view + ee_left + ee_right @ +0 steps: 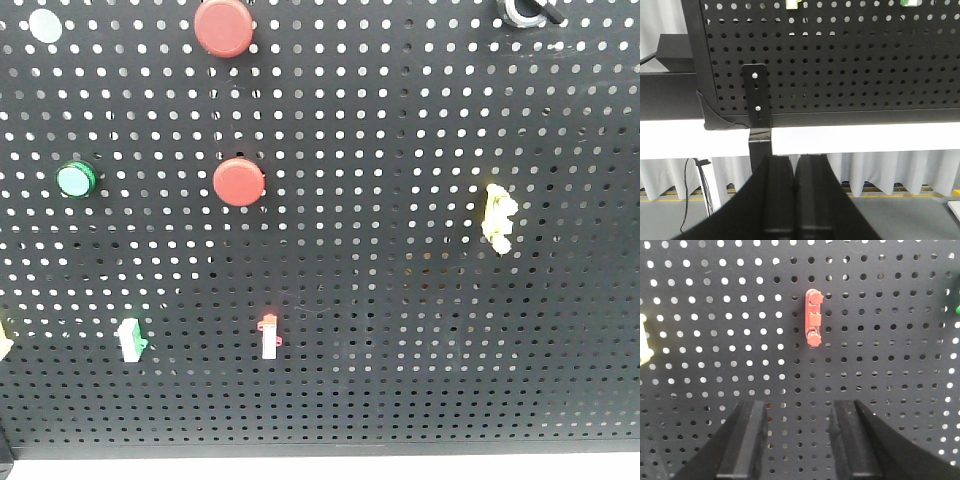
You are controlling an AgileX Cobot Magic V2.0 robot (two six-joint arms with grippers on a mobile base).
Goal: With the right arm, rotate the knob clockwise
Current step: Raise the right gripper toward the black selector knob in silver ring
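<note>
The knob (525, 12) is a small silvery-grey ring with a dark centre at the top right edge of the black pegboard (400, 300), partly cut off by the frame. It shows in neither wrist view. My right gripper (799, 405) is open and empty and faces the pegboard (880, 365), just below a small red switch (813, 319). My left gripper (796, 159) is shut on nothing, low beneath the board's bottom edge (840, 116). No arm shows in the front view.
The board carries two red round buttons (224, 26) (239, 182), a green round button (75, 179), a pale disc (44, 24), a yellow switch (498, 215), a green-white switch (130, 340) and an orange-white switch (270, 335). A bracket (756, 95) holds the board.
</note>
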